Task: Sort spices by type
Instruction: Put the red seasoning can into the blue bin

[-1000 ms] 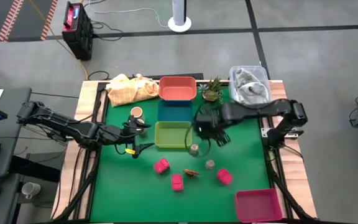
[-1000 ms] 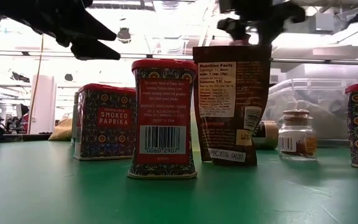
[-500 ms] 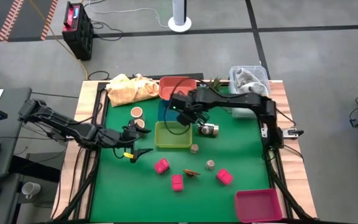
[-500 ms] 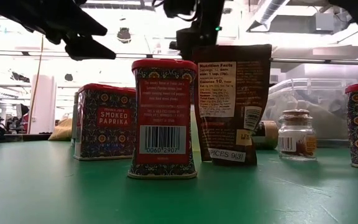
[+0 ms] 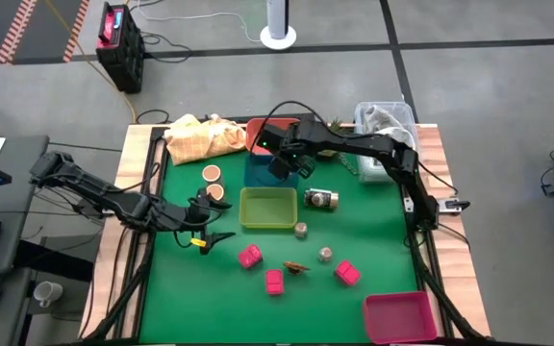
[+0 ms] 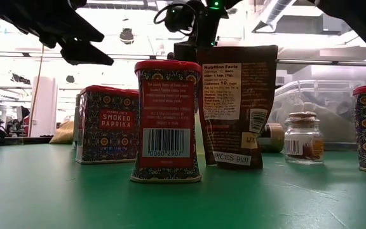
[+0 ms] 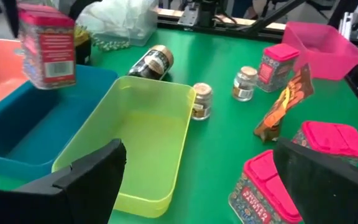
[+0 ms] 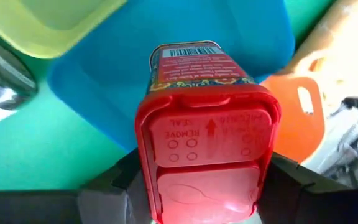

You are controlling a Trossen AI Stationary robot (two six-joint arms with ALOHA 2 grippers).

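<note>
right tool [image 8: 207, 180] grips paprika tin [image 8: 204, 124] above blue bin [image 8: 135, 81].

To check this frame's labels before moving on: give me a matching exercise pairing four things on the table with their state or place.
Things:
1. red tin
2. dark jar
3. brown pouch
4. yellow-green bin

States:
A. lying on its side on the green mat
B. held by the right pincer above the blue bin
C. empty
D. standing upright on the mat

Pairs: 1-B, 2-A, 3-D, 4-C.

The left pincer hovers open at the mat's left side.
</note>
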